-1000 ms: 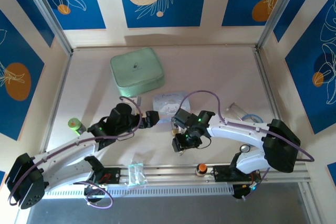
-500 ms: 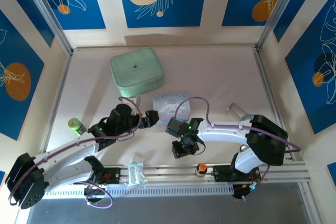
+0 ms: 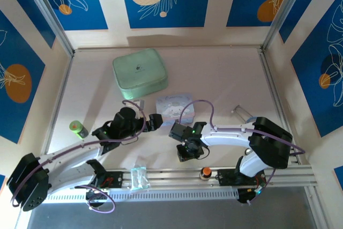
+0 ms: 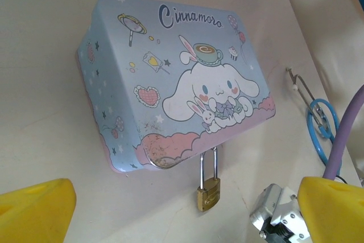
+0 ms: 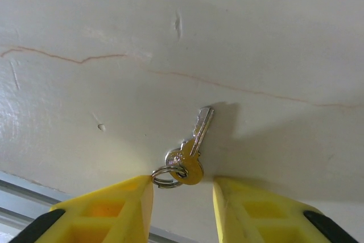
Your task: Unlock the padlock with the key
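Right gripper (image 5: pixel 182 186) gapes beside the key (image 5: pixel 194 151) on a cracked cream table (image 5: pixel 256 38).

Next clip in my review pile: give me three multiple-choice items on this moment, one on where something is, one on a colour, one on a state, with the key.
1. Where is the padlock?
A. Loose on the table, away from the tin
B. Hooked by its shackle on the clasp at the tin's front edge
C. On top of the tin's lid

2. What colour is the padlock's body?
A. Brass
B. Black
C. Red

3. What state is the key in?
A. Pushed into the padlock's keyhole
B. Lifted clear of the table in a shut grip
C. Lying flat on the table between the parted jaws of the right gripper

Answers:
1 B: the left wrist view shows the silver shackle looped through the clasp.
2 A: the body below the shackle is brass-coloured.
3 C: the right wrist view shows the key and its ring on the surface, with a yellow finger on each side.
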